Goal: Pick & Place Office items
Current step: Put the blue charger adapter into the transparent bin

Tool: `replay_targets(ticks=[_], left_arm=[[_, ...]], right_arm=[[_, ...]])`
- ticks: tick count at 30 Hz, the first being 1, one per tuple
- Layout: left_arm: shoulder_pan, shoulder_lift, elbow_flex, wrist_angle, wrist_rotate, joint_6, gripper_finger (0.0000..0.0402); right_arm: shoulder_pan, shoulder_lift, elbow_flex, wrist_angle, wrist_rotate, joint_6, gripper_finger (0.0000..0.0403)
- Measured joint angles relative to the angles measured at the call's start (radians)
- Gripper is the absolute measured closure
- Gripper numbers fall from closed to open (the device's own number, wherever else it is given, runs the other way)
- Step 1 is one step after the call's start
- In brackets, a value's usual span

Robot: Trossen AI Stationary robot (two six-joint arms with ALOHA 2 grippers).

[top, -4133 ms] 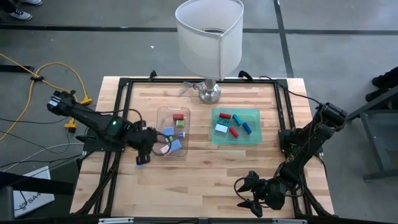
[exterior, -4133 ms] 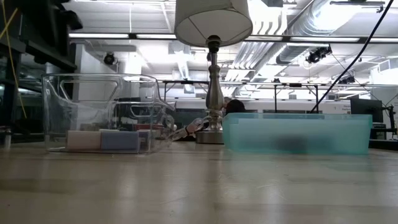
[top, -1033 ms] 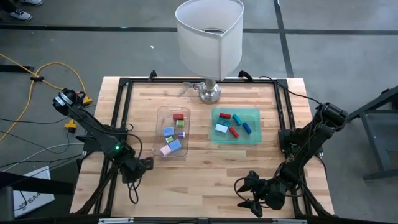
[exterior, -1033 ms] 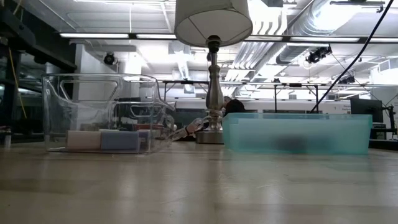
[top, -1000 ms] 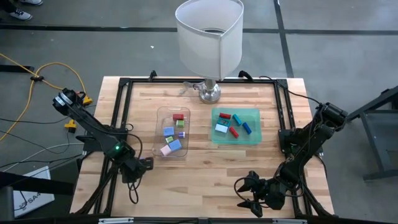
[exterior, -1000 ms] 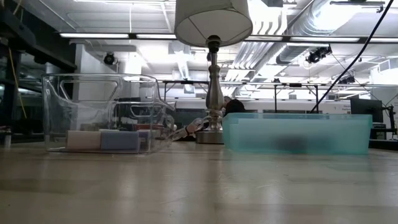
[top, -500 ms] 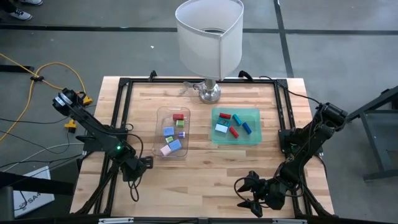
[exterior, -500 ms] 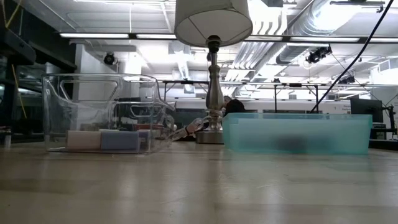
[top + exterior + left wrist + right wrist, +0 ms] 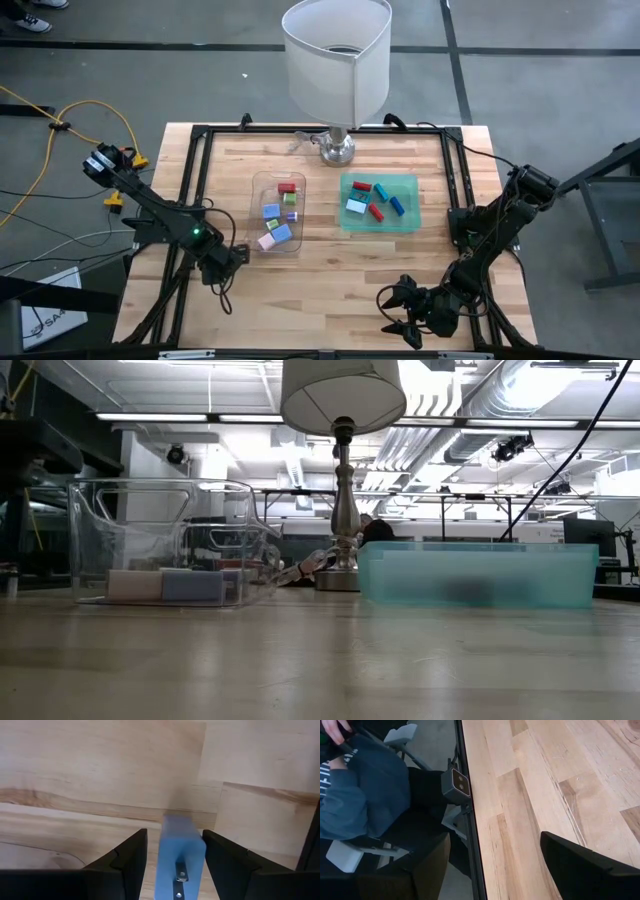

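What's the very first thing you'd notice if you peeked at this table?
Probably the big white lamp standing at the table's far edge, towering over everything. In front of it sit a clear tray and a green tray, each dotted with colourful little office items. At the near left, the left tool is open around a pale blue piece on the wood.

blue block [image 9: 180, 860] cut off below
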Motion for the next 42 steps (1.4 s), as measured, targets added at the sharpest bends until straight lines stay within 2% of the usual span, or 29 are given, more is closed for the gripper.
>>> replay_targets(ticks=[18,28,42], left_arm=[[0.001,-0.002,-0.036,0.015,-0.007,-0.009,0.0221],[0.002,-0.001,-0.036,0.012,-0.003,-0.01,0.0276],[0.002,-0.001,-0.038,0.013,0.001,-0.022,0.0276]], right_arm=[[0.0,0.0,0.0,0.0,0.0,0.0,0.0105],[0.0,0.0,0.0,0.0,0.0,0.0,0.0105],[0.0,0.0,0.0,0.0,0.0,0.0,0.0105]])
